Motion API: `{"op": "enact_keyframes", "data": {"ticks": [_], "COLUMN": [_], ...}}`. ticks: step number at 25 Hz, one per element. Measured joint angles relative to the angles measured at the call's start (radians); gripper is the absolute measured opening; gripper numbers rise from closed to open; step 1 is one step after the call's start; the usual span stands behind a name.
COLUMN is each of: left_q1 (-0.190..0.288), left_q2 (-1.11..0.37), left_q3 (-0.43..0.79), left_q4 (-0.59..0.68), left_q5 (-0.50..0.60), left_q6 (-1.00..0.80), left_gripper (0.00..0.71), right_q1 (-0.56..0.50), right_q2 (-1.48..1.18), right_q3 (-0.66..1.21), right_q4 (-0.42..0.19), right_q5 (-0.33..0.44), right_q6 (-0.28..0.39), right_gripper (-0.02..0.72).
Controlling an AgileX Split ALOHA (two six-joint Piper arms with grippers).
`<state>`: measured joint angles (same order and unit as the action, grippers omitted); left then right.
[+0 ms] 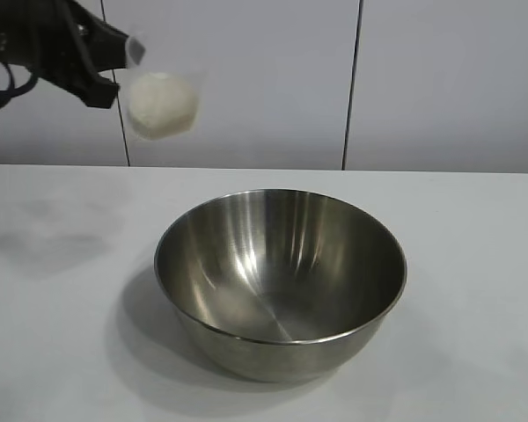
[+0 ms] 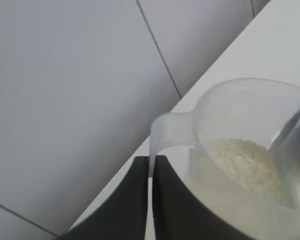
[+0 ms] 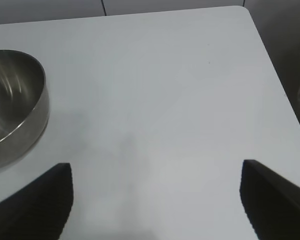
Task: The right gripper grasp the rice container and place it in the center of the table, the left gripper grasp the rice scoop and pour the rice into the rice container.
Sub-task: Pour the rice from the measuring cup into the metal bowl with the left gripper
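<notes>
The rice container (image 1: 280,281), a wide shiny steel bowl, stands empty on the white table (image 1: 62,290) near the middle. High at the upper left, my left gripper (image 1: 114,69) is shut on the handle of the rice scoop (image 1: 161,104), a clear plastic cup with white rice in it, held in the air left of and above the bowl. In the left wrist view the scoop's handle (image 2: 162,137) sits pinched between the fingers, and the rice (image 2: 245,162) lies in the cup. My right gripper (image 3: 156,175) hangs open over bare table, the bowl (image 3: 15,107) off to its side.
A pale panelled wall (image 1: 352,79) runs behind the table. The table's far corner and edge (image 3: 250,20) show in the right wrist view, with bare tabletop between the bowl and that edge.
</notes>
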<state>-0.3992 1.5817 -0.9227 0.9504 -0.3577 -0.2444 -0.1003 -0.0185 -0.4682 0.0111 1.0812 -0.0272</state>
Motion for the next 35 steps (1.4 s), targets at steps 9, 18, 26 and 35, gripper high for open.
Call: {"op": "enact_keyframes", "data": {"ticks": [9, 18, 26, 35], "left_q1": [-0.263, -0.339, -0.336, -0.326], "left_q2": [0.096, 0.182, 0.204, 0.214], "left_q3": [-0.123, -0.15, -0.15, -0.15], "left_q4": [-0.008, -0.015, -0.016, -0.016], "left_q5": [0.246, 0.322, 0.222, 0.108], "left_q6": [0.267, 0.824, 1.393, 1.71], "left_gripper": [0.009, 0.009, 0.009, 0.009], "right_q1": [0.0, 0.0, 0.0, 0.0], "right_q2": [0.0, 0.0, 0.0, 0.0], "right_q3": [0.0, 0.0, 0.0, 0.0], "right_q4": [0.0, 0.0, 0.0, 0.0], "right_q5": [0.0, 0.0, 0.0, 0.0], "right_q6": [0.0, 0.0, 0.0, 0.0], "right_gripper": [0.621, 0.621, 0.621, 0.621]}}
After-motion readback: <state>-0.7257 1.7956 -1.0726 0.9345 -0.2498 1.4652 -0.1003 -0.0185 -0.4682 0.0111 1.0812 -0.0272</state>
